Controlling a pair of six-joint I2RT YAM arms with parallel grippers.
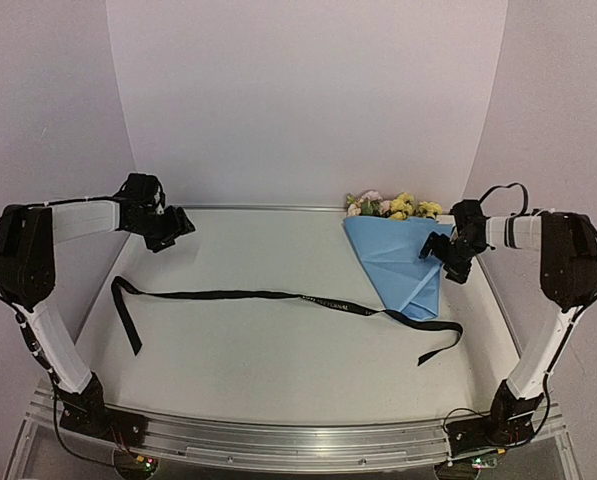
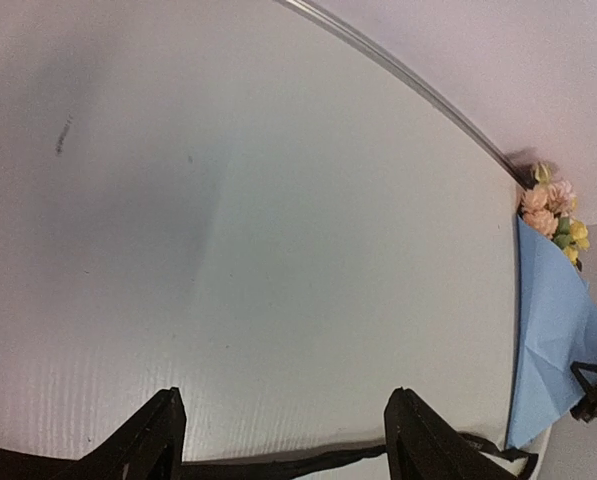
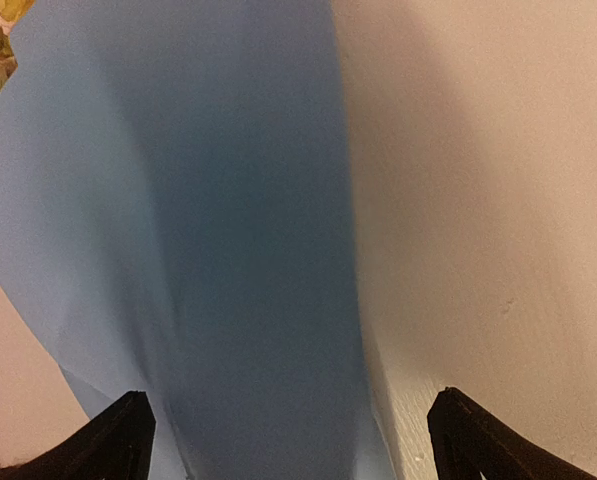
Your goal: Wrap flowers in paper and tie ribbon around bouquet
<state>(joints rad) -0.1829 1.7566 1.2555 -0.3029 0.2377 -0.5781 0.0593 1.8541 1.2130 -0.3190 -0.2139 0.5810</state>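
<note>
2 pincers, both wide, both empty.
Far-left, left pincer (image 1: pixel 174 229) over bare surface (image 1: pixel 278 350); right pincer (image 1: pixel 440 251) close above bouquet (image 1: pixel 396 262) lying far-right, blooms toward back; ribbon (image 1: pixel 238 295) stretched flat across surface to cone's tip.

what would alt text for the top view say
A bouquet wrapped in light blue paper lies far right on the table, flowers toward the back wall. A black ribbon runs from the left side to the paper's tip. The left gripper, far left, and the right gripper, beside the paper, are open and empty.
</note>
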